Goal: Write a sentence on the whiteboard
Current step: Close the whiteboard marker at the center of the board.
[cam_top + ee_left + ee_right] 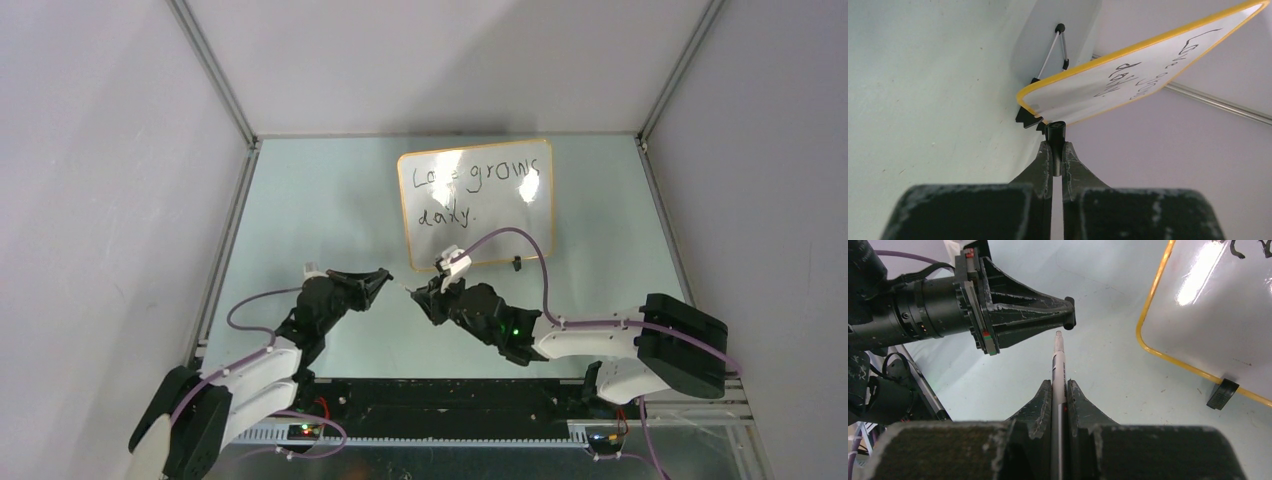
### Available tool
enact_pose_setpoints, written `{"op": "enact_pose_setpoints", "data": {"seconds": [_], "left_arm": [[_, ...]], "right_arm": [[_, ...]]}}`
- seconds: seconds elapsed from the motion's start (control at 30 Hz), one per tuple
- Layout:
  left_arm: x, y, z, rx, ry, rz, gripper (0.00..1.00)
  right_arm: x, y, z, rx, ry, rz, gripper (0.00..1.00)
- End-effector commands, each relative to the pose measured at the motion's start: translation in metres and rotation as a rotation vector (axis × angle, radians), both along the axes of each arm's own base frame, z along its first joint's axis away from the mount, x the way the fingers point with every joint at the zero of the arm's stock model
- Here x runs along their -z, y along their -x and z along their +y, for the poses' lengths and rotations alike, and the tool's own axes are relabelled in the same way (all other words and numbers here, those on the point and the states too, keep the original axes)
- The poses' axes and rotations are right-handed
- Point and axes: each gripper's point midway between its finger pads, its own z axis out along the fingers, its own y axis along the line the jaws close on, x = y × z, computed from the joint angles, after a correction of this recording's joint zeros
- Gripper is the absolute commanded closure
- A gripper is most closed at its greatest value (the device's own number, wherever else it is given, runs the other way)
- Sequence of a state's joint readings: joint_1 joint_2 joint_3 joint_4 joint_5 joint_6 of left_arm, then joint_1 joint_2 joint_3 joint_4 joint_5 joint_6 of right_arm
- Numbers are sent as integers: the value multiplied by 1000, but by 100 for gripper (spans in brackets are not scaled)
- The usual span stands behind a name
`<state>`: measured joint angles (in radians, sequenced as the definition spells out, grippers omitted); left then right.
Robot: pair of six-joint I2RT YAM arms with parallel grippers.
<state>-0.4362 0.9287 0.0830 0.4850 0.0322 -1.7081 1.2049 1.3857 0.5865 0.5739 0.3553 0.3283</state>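
Observation:
The whiteboard (476, 215) stands propped at the back middle of the table, orange-rimmed, with the sentence (480, 185) in black over two lines. It also shows in the left wrist view (1083, 92) and the right wrist view (1218, 315). My left gripper (385, 277) is shut on a small black marker cap (1056, 131). My right gripper (422, 298) is shut on a thin white-grey marker (1059, 365). The marker's tip points at the cap (1069, 313), a short gap away. Both grippers meet in front of the board's lower left corner.
Grey enclosure walls with aluminium frame rails (222, 250) bound the pale green table (310, 200) on three sides. The board's black stand feet (1222, 393) rest on the table, and a wire prop leg (1054, 47) is behind it. Purple cables (520, 240) loop over the right arm.

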Motion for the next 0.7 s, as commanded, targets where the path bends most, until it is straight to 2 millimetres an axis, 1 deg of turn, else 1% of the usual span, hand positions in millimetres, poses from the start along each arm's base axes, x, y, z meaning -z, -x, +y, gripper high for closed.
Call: {"op": "enact_pose_setpoints", "data": {"seconds": [0.0,0.03,0.2,0.67], "left_arm": [[-16,-5,-7,16,51,-32,100],[-19,-5,-8,21,60,-42,100],[-21,-4,-10,31,73,-45,100],[-29,0,-7,27,83,-65,100]], "right_arm": [[-27,-6,10,10,-56,-33,100],[-26,-7,10,11,-56,-33,100],[-26,-7,10,9,-56,-30,100],[-25,-8,10,17,-56,-23,100]]}}
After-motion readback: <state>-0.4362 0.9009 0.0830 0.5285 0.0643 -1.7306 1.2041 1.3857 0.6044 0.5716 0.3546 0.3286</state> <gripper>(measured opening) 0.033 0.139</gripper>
